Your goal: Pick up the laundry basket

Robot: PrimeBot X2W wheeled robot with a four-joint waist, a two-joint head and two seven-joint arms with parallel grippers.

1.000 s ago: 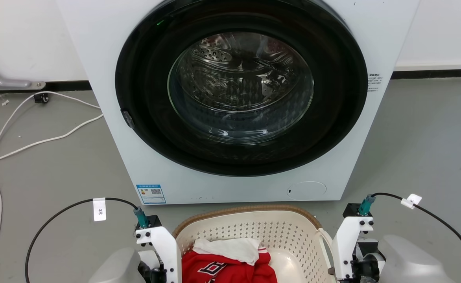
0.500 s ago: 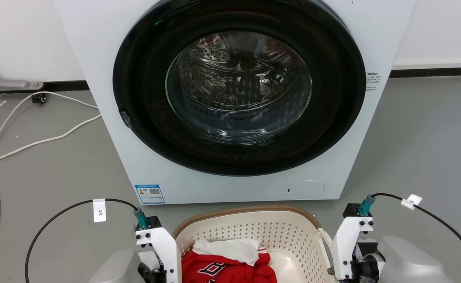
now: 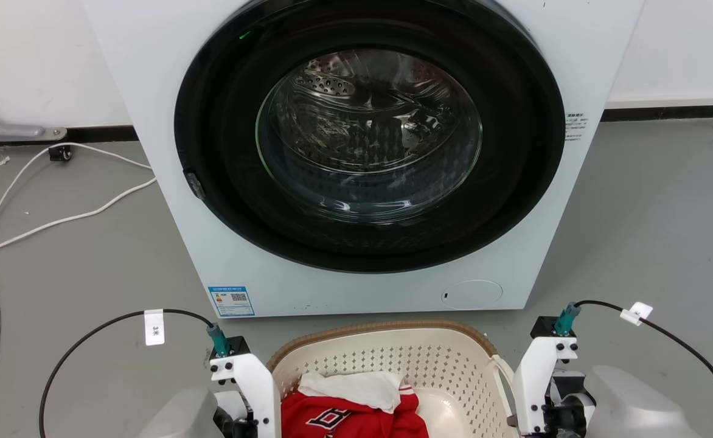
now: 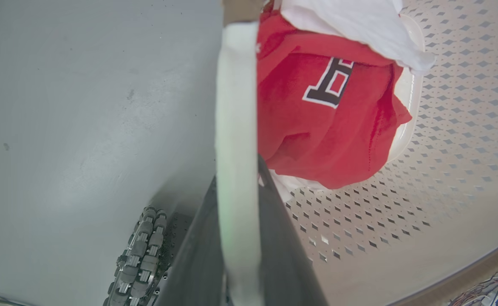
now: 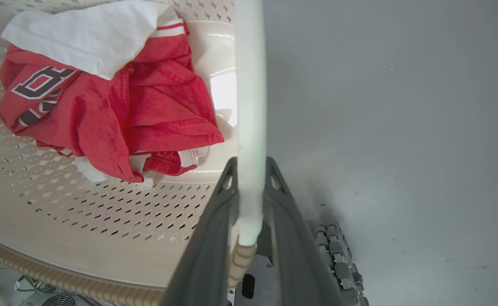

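Observation:
The laundry basket (image 3: 387, 326) is cream-white and perforated with a brown woven-look rim, and it sits at the bottom centre of the head view between my two arms. A red garment with dark lettering (image 3: 338, 418) and a white cloth (image 3: 356, 386) lie inside it. My left gripper (image 4: 237, 170) is shut on the basket's white left handle (image 4: 236, 106), one dark finger on each side of it. My right gripper (image 5: 251, 162) is shut on the white right handle (image 5: 251, 85) in the same way. Both wrist views look down past the handles into the basket and onto grey floor.
A white front-loading washing machine (image 3: 149, 91) with its round dark door (image 3: 368, 140) shut stands just beyond the basket. White cables (image 3: 58, 219) trail over the grey floor at the left. My base's roller wheels (image 4: 142, 255) (image 5: 338, 263) lie beneath the handles.
The whole head picture has shifted a few pixels, so the camera moved. The basket and both wrists sit slightly lower in view. Both grips are unchanged.

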